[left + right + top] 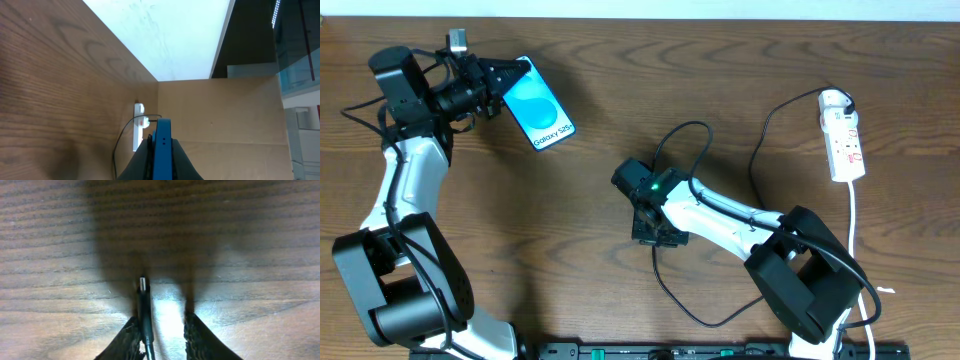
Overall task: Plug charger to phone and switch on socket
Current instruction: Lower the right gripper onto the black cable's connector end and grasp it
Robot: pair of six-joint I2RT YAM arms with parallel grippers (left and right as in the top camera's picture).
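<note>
The phone point(542, 108), blue-screened with "Galaxy" text, is held off the table at the far left by my left gripper point(505, 78), which is shut on its top end. In the left wrist view the phone's blue edge point(162, 150) stands clamped between the dark fingers of the left gripper point(161, 160). The charger's black cable point(692, 124) loops across the middle of the table. Its plug tip point(144, 300) lies on the wood between the fingers of my right gripper point(162, 322), against the left finger, with a gap to the right one. The white socket point(843, 135) lies at the far right.
The socket's white cord point(855, 220) runs down the right side toward the front edge. More black cable curves on the table in front of my right gripper point(655, 235). The socket point(137, 127) shows far off in the left wrist view.
</note>
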